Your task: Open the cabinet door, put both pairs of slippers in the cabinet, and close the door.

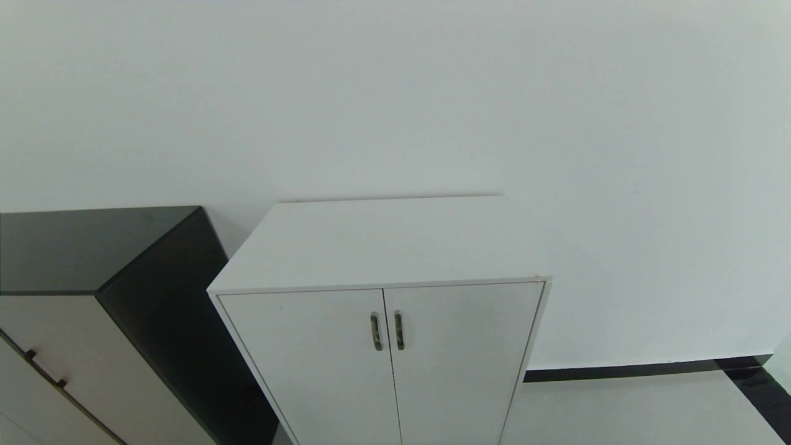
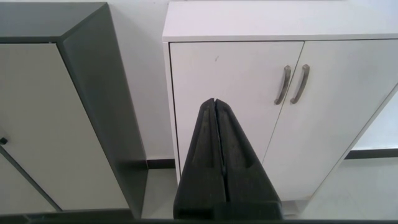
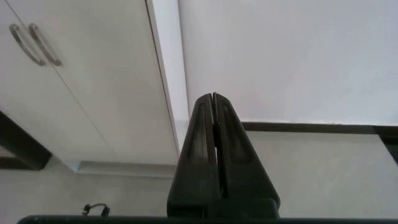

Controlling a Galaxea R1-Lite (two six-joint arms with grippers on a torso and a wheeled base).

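Cabinet doors closed, contents hidden.

A white cabinet stands against the far wall, both doors shut, with the left handle and right handle side by side at the middle seam. A dark-topped cabinet stands just to its left. A black baseboard meets the floor at right.

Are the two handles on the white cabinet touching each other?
Apart. The head view shows a clear gap between the left handle and the right handle.
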